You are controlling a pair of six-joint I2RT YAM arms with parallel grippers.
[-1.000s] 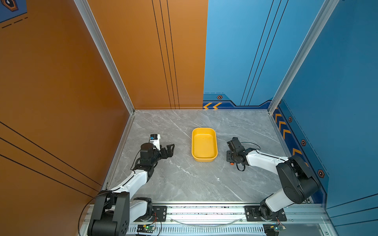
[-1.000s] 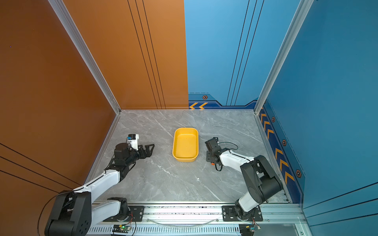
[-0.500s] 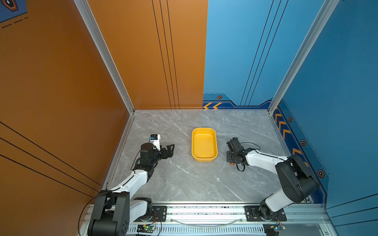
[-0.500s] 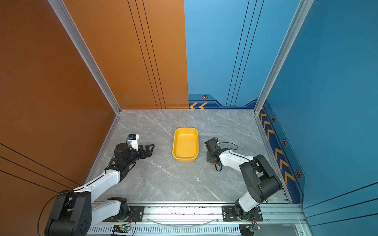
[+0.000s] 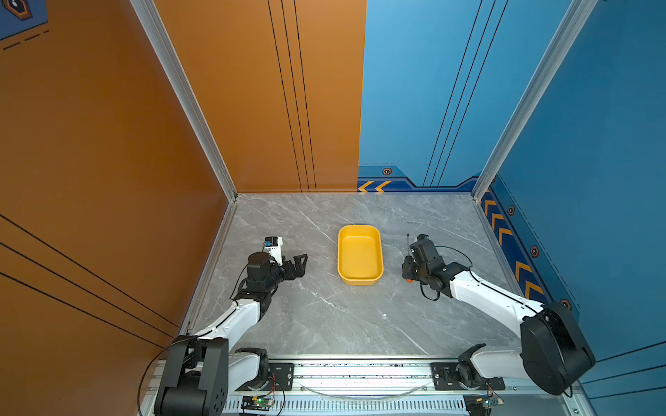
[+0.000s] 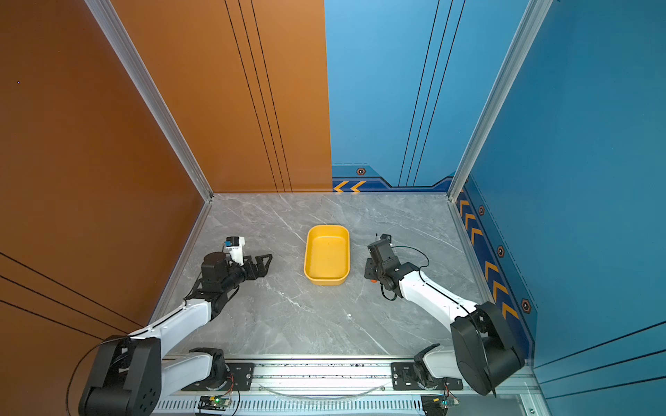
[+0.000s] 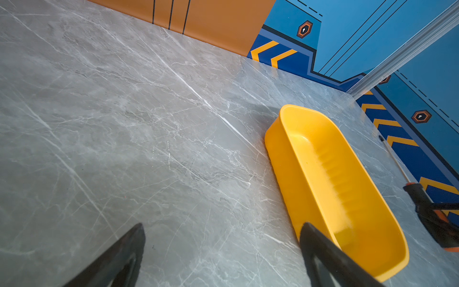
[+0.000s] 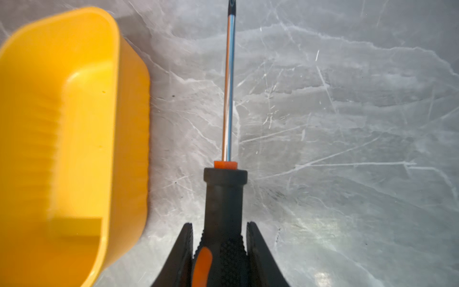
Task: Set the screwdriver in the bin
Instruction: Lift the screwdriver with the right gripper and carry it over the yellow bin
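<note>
Snugly, tapered fingers (image 8: pixel 258 251) clamp the knurled screwdriver (image 8: pixel 223 198) beside the rounded bin (image 8: pixel 131 99).

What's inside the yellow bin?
Nothing: bin floor bare in both top views; only the left wrist view has one end covered by a finger. Screwdriver is outside, in the right gripper.

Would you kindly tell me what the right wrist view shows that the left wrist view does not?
Right wrist only: the right gripper close up, its fingers shut on the screwdriver by its black handle. Left wrist only: the left gripper open, nothing between its fingers, plus the orange wall and blue wall. Both: the yellow bin, the screwdriver outside it, and the grey marble table.
</note>
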